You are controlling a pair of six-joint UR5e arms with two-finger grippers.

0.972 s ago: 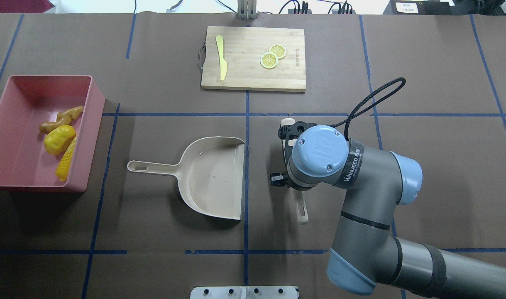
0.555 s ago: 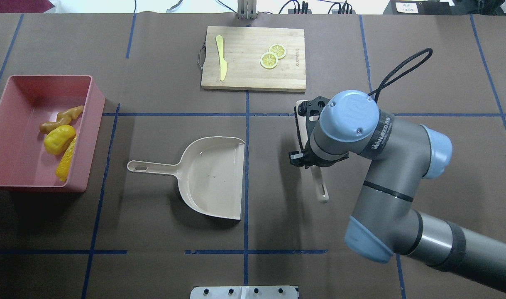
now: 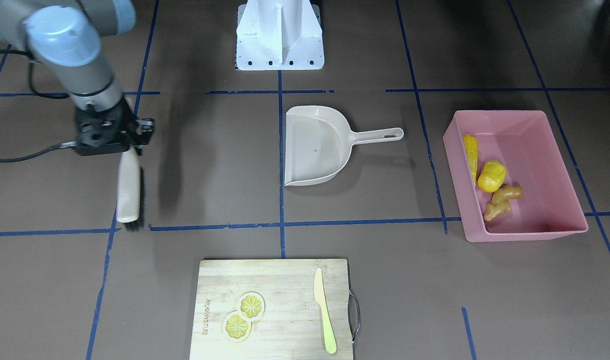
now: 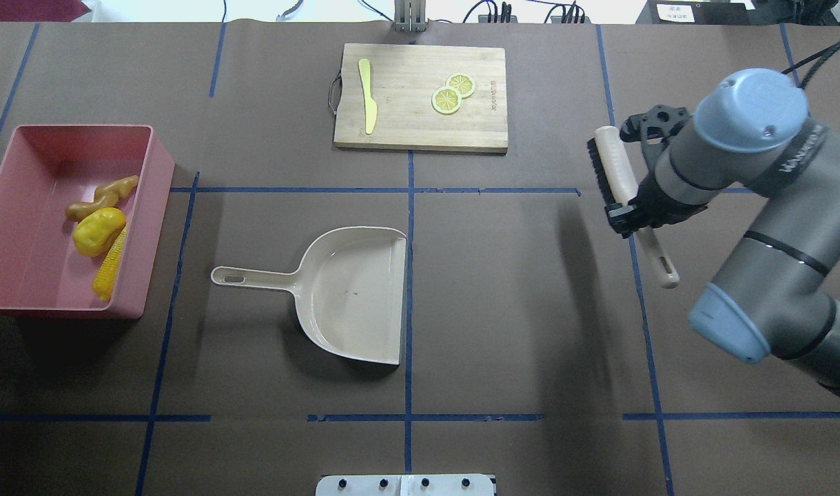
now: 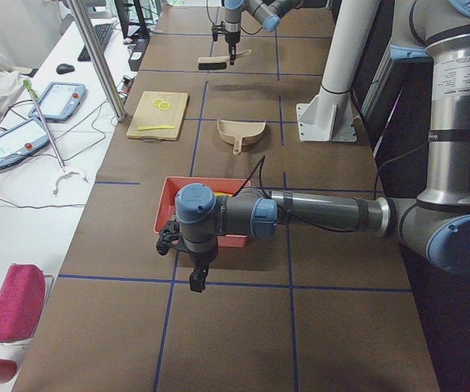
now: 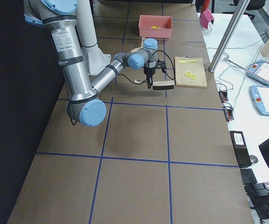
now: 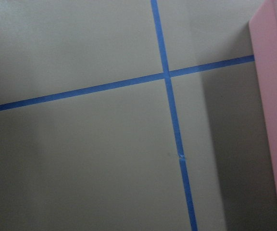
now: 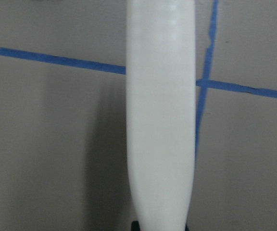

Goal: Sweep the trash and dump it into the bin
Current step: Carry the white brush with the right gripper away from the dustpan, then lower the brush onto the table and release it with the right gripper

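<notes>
The pink bin (image 4: 159,207) stands at the table's left and also shows in the front-facing view (image 3: 525,234). In it lie the corn cob (image 4: 109,265), the yellow lump (image 4: 98,231) and the ginger root (image 4: 103,198). The beige dustpan (image 4: 354,296) lies empty in the middle, mouth to the right. My right gripper (image 4: 634,213) is shut on the handle of a cream brush (image 4: 614,165) with black bristles, far right of the dustpan. My left gripper (image 5: 194,269) shows only in the exterior left view, beside the bin; I cannot tell its state.
A wooden cutting board (image 4: 406,131) at the far middle holds two lemon slices (image 4: 453,93) and a yellow-green knife (image 4: 368,96). The robot's base plate (image 4: 406,486) is at the near edge. The bin's wall (image 7: 273,120) fills the left wrist view's right edge.
My right arm has carried the brush right and towards the far side, away from the dustpan's mouth. The dustpan, the bin and the trash have not moved.
</notes>
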